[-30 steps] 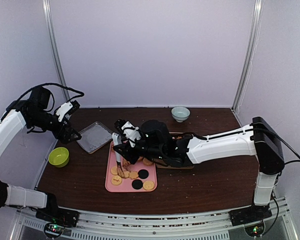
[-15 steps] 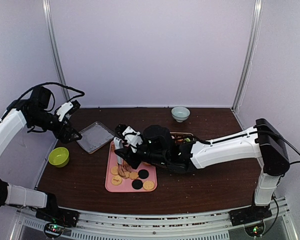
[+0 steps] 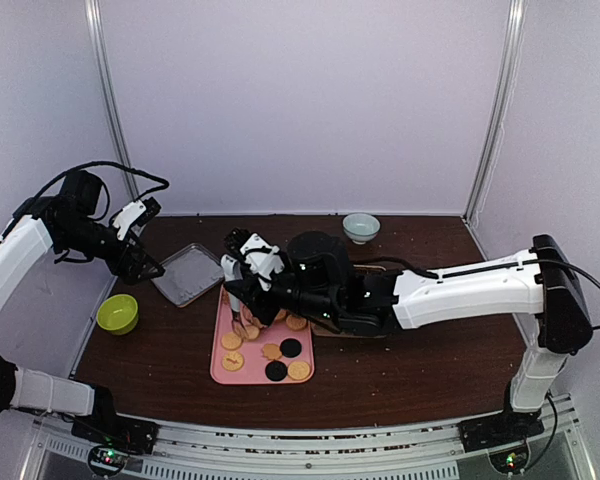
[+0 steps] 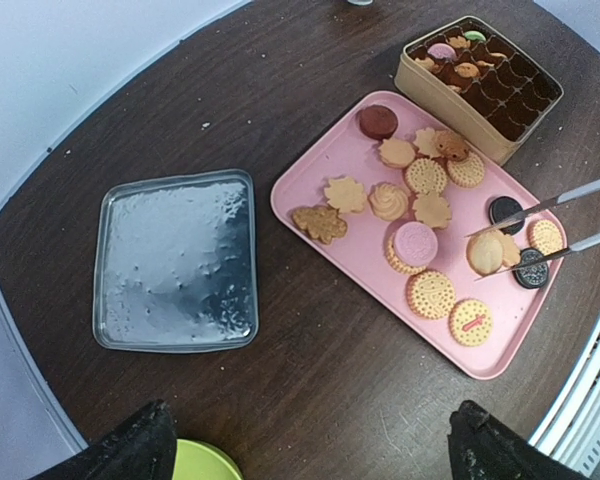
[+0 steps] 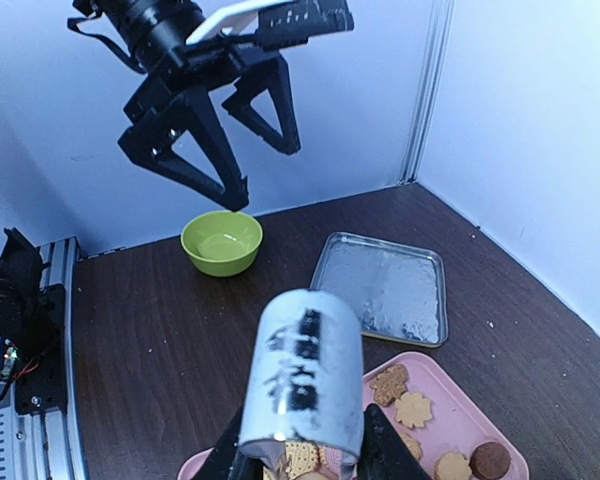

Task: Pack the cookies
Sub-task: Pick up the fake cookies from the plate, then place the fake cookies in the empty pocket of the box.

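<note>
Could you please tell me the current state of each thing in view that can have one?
tin: open, a few biscuits inside.
silver lid: off, flat on the table.
pink tray: holding loose cookies.
green bowl: upright, empty.
left gripper: open, holding nothing.
right gripper: shut on tongs.
tongs: closed around a tan cookie.

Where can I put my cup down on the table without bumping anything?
Bare wood between green bowl and pink tray, and right of the tray along the near edge. Crowded: the tray, full of cookies, with the right pincer gripping one.
</note>
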{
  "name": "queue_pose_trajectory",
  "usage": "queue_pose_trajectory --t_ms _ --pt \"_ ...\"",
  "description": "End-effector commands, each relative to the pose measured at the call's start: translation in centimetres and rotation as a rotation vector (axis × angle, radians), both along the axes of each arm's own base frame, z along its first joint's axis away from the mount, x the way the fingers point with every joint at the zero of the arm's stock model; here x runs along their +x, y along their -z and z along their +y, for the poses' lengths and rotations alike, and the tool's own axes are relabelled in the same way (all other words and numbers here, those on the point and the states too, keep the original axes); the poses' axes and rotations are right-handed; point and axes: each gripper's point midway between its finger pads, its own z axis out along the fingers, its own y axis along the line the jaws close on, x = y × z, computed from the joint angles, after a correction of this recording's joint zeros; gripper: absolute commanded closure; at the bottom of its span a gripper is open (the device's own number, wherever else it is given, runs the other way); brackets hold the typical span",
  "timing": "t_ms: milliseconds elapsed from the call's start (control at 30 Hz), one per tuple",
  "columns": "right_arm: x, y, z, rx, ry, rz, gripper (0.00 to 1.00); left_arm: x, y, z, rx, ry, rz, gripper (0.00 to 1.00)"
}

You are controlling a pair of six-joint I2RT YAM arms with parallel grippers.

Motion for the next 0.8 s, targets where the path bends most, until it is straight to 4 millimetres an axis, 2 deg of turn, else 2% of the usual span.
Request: queue_pose_trajectory --t_ms 0,133,300,500,633,767 --pt "0.9 -6.8 -1.7 0.142 0.047 -0.061 0.82 0.3 -0.9 -0.2 -0.021 0.006 -0.02 0.02" --pt "2.8 -7.6 -4.0 0.157 0.118 -0.071 0.82 0.3 -0.9 -0.1 -0.02 0.006 -0.022 0.02" --pt "5.6 -7.8 -9.3 0.162 0.243 -0.081 0.82 0.3 -1.1 -0.2 -0.022 0.008 -0.028 0.02" --pt "8.5 -5.8 -15.2 0.15 0.37 -0.058 0.81 0.3 -1.1 -0.3 -0.029 0.013 -0.024 0.02" --pt "9.4 -4.9 -17.0 0.15 0.407 -0.043 0.81 0.3 -1.0 -0.4 -0.032 0.015 -0.02 0.02" --pt "9.6 -4.0 -17.0 0.148 0.405 -0.02 0.8 0.4 -1.1 -0.4 -0.035 0.017 -0.02 0.02"
